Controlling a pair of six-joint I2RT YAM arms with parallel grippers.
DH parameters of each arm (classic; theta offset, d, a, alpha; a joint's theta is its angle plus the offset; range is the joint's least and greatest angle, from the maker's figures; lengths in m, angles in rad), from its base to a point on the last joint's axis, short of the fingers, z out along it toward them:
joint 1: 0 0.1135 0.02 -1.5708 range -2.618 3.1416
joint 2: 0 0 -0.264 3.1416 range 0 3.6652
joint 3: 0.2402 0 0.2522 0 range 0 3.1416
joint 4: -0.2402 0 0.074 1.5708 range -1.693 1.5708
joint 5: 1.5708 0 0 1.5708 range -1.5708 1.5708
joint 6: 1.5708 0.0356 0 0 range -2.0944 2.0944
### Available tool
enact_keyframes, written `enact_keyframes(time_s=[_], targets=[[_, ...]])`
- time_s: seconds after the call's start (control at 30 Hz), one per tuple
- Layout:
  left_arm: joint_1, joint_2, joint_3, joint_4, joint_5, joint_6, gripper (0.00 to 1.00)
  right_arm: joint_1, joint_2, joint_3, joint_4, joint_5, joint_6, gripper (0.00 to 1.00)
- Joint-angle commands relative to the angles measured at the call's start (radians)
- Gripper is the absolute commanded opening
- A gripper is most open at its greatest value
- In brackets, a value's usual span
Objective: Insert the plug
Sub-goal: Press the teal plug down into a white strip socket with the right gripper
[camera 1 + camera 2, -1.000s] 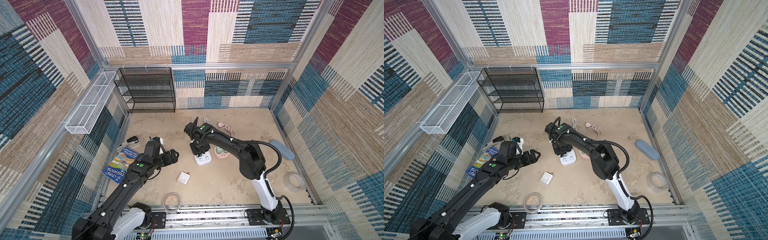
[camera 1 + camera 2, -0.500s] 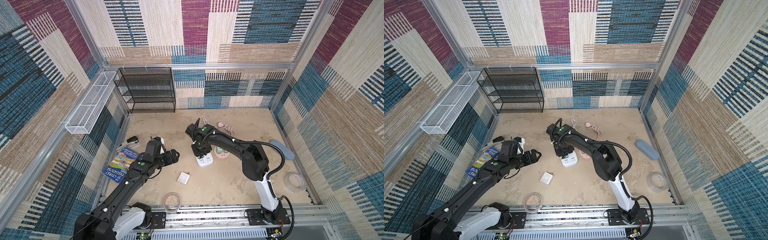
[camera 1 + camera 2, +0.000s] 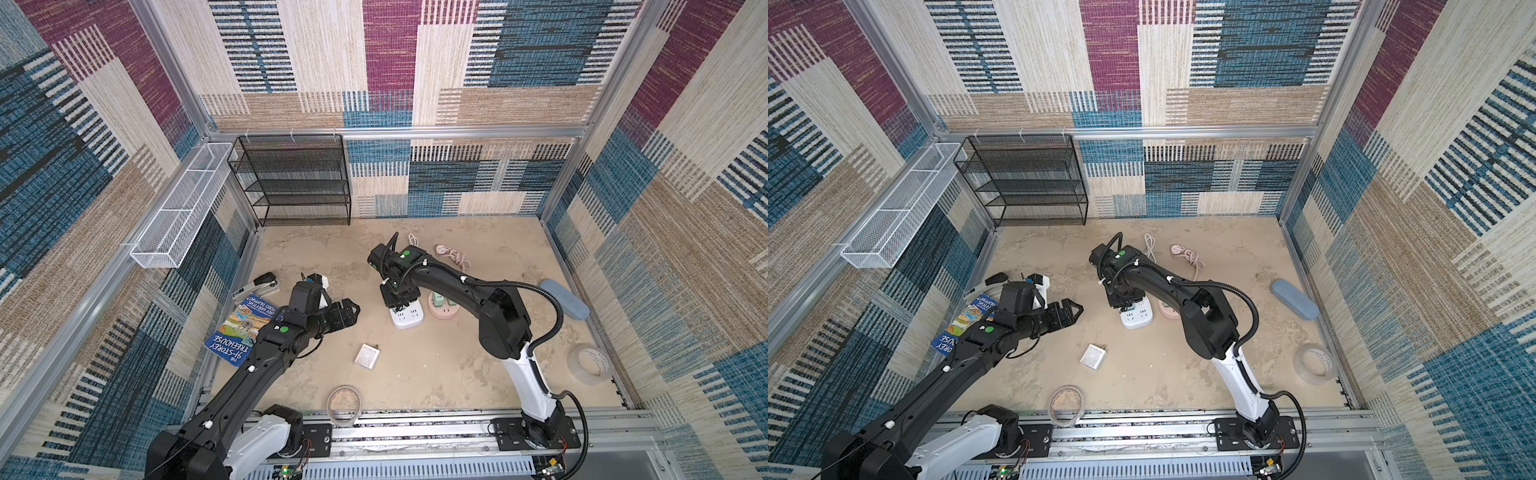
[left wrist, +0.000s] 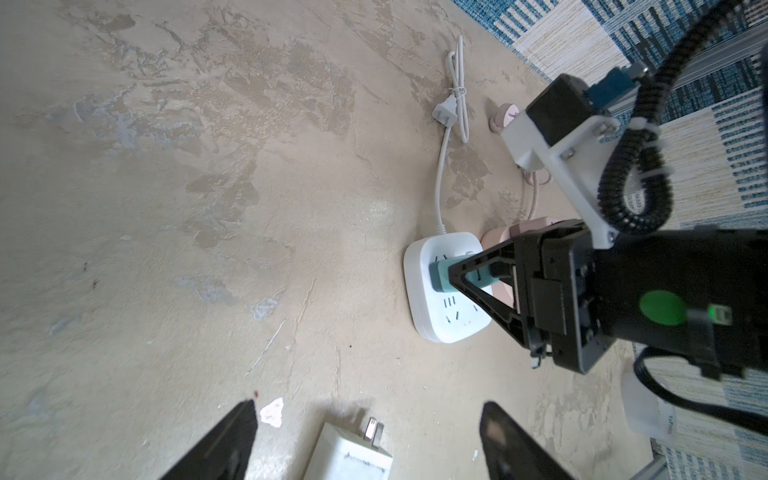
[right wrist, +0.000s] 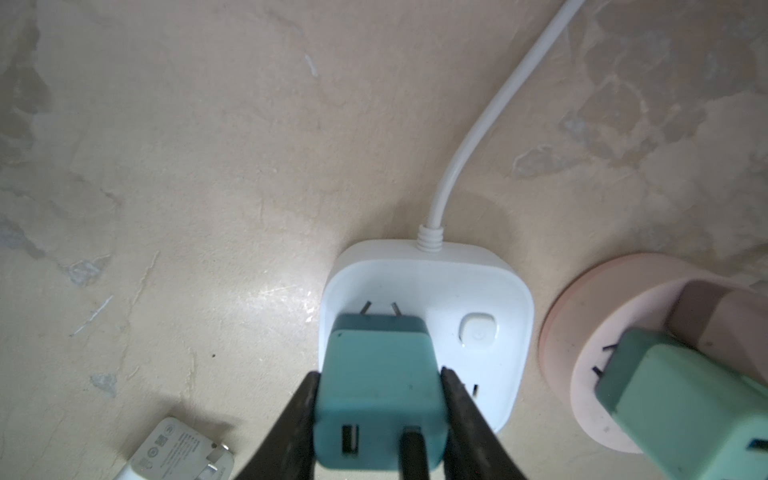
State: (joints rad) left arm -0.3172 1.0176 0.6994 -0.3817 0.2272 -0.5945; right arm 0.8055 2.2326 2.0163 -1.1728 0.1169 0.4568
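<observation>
The plug (image 5: 378, 399) is a teal block charger, and my right gripper (image 5: 380, 372) is shut on its sides. It stands over the white power strip (image 5: 478, 286). Its two prongs (image 5: 380, 308) are hidden beneath it. The left wrist view shows the plug (image 4: 439, 277) against the strip (image 4: 446, 322). In both top views the right gripper (image 3: 401, 305) (image 3: 1127, 305) points down at the strip (image 3: 411, 320) (image 3: 1138, 321). My left gripper (image 3: 351, 311) (image 4: 368, 405) hangs open and empty to the strip's left, above a white charger (image 3: 367, 356) (image 4: 347, 457).
A pink round socket (image 5: 582, 328) with a green plug (image 5: 681, 403) sits right beside the strip. A black mesh shelf (image 3: 291, 178) and a wire basket (image 3: 178, 208) stand at the back left. A book (image 3: 243, 328), stapler (image 3: 257, 284), tape rolls (image 3: 590, 365) (image 3: 344, 401) and blue case (image 3: 564, 299) lie around.
The right gripper with the plug has shifted only very slightly over the power strip. The left arm has nearly held still.
</observation>
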Motion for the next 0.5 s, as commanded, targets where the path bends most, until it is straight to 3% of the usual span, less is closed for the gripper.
enact_keyframes(time_s=[0.0,0.2,0.47], targets=[[0.000,-0.005,-0.001,-0.021,0.018,0.004,0.89,-0.001,-0.003,0.013,-0.008,0.022,0.017,0.41],[0.000,-0.002,-0.008,-0.016,0.015,0.012,0.89,0.000,-0.016,0.004,-0.004,0.033,0.005,0.53],[-0.002,0.017,-0.007,-0.012,0.024,0.017,0.89,0.000,-0.051,-0.016,0.013,0.024,0.004,0.58]])
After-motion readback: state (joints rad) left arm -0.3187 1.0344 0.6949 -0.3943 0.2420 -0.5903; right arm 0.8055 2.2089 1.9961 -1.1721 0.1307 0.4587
